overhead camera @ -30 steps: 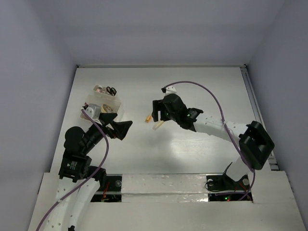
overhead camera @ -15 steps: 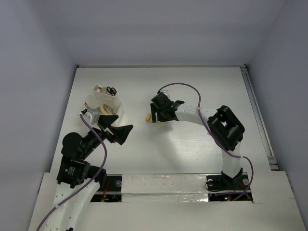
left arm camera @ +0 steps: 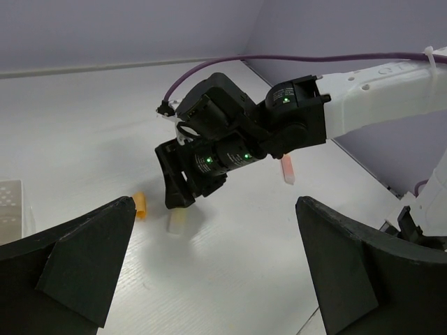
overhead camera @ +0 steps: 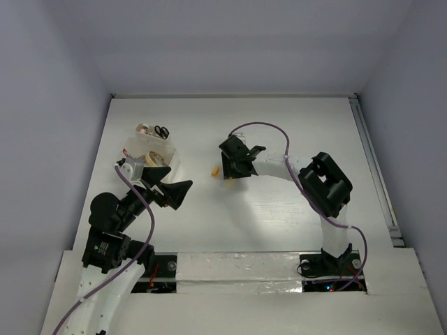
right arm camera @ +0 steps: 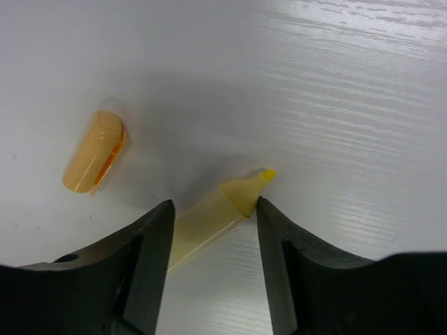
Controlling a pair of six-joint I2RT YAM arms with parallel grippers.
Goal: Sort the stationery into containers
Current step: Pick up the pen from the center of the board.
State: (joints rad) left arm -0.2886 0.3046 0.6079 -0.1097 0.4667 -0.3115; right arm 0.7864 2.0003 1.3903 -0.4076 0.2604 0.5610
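- R jaws low over the desk (overhead camera: pixel 279 125), mid-desk; apart, one finger each side of the yellow highlighter (right arm camera: pixel 209 225); barrel lies slantwise in the gap, shoulder near the nib close against one finger; can't tell if pads press yet; not clamped as far as seen
- highlighter flat on desk, uncapped, nib exposed; orange cap (right arm camera: pixel 93 152) just beside it, not touching, outside the jaws
- L jaws wide apart, empty, hanging just by the container (overhead camera: pixel 172 150) at L side of desk; box holds a tape roll (overhead camera: pixel 157 159), small tray behind it holds scissors; other bits too small to tell
- handling (my guess): light, stiff plastic barrel; smooth, prob. slippery; round, so may roll or swivel when pinched on the slant; not fragile, but nib could smear
- hold pt: mid-barrel, across the width, clear of the tapered nib end; square up to the barrel first if poss.
- cap: tiny, v. light; likely needs a separate pick, pinched across its short side
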